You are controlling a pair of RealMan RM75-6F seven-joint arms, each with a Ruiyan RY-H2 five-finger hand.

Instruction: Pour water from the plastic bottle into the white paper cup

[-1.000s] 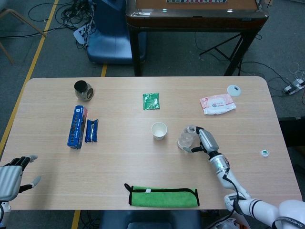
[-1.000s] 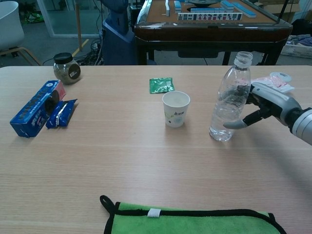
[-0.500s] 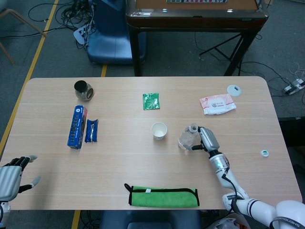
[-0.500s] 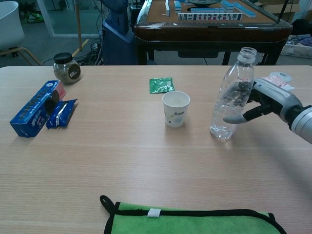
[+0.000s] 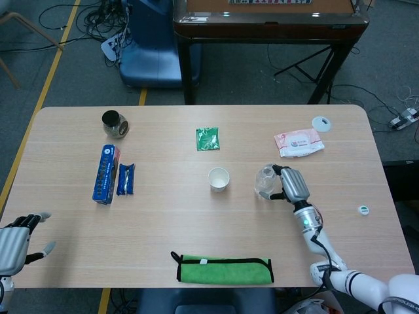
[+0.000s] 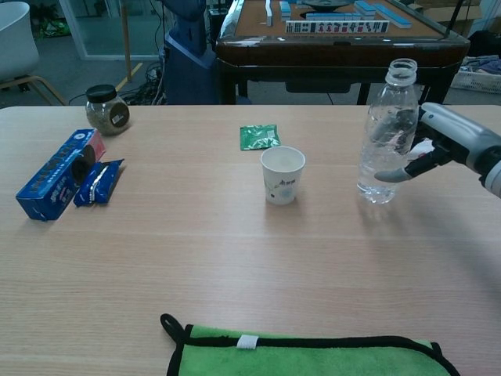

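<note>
A: Where's the plastic bottle [image 6: 387, 133] right now?

B: Upright and uncapped, lifted a little off the surface [image 6: 196, 251], to the right of the white paper cup [image 6: 282, 175]. The right hand [image 6: 448, 145] wraps its middle, thumb in front and fingers behind.

A: Why grip it at the middle?

B: Probably so the neck stays free to tip toward the cup, which stands open-mouthed and near enough for a short swing left.

A: And the left hand [image 5: 16, 243]?

B: Spread and empty at the near left edge, well apart from everything. The pour hasn't begun.
</note>
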